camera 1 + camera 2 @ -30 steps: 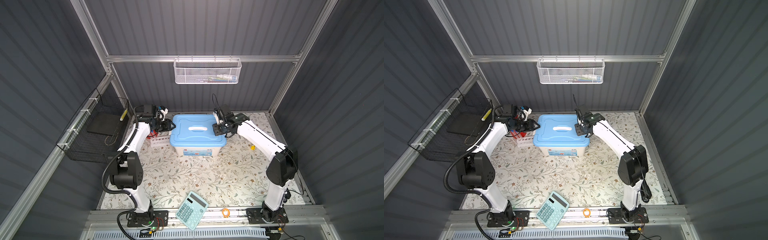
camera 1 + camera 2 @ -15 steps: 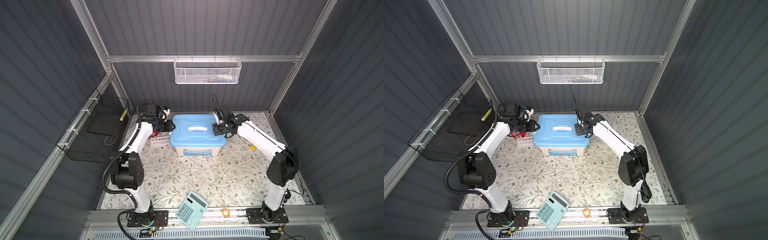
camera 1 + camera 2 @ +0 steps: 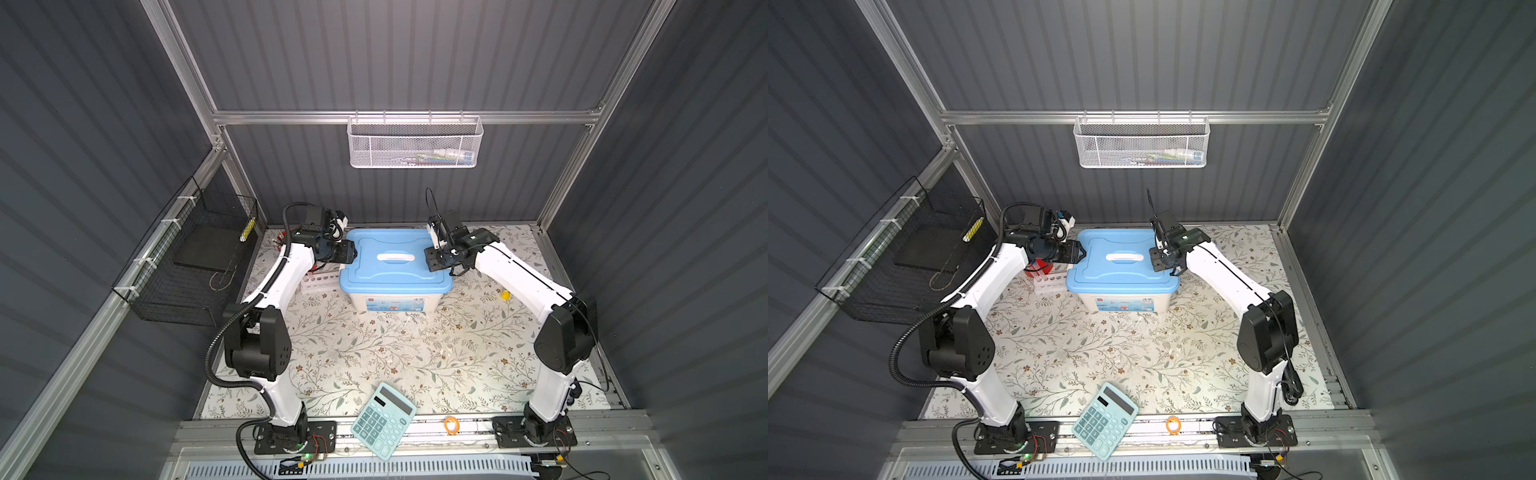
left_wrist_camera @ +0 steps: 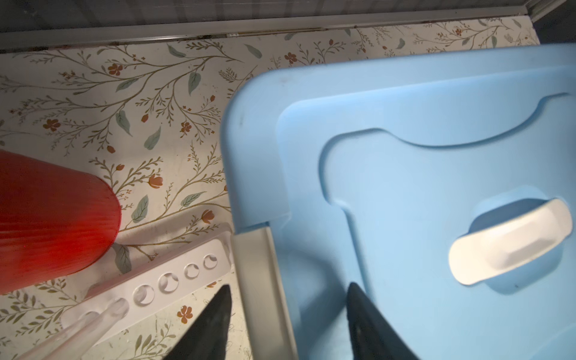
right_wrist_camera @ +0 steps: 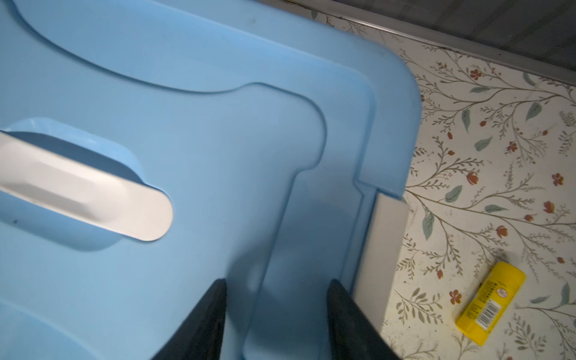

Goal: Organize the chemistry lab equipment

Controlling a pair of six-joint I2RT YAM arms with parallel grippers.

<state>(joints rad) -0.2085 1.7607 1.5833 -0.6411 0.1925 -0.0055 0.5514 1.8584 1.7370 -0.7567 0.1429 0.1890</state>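
A storage box with a blue lid (image 3: 395,257) (image 3: 1121,266) and a white handle (image 4: 511,243) stands at the back middle of the mat. My left gripper (image 4: 289,286) (image 3: 349,253) is open at the lid's left end, its jaws either side of the white latch (image 4: 261,280). My right gripper (image 5: 277,280) (image 3: 430,257) is open over the lid's right end, beside the other white latch (image 5: 383,237). Neither holds anything. A white test tube rack (image 4: 162,283) (image 3: 318,280) lies left of the box with two clear tubes (image 4: 93,321) in it. Other lab equipment is out of view.
A red cup (image 4: 46,224) (image 3: 1036,266) stands behind the rack. A yellow stick (image 5: 489,299) (image 3: 505,295) lies right of the box. A teal calculator (image 3: 384,419) and an orange ring (image 3: 451,424) lie at the front edge. A white mesh basket (image 3: 415,143) hangs on the back wall, a black wire basket (image 3: 187,266) on the left.
My left gripper has moved slightly right at the lid's left end. The right gripper has stayed at the lid's right end and opened slightly.
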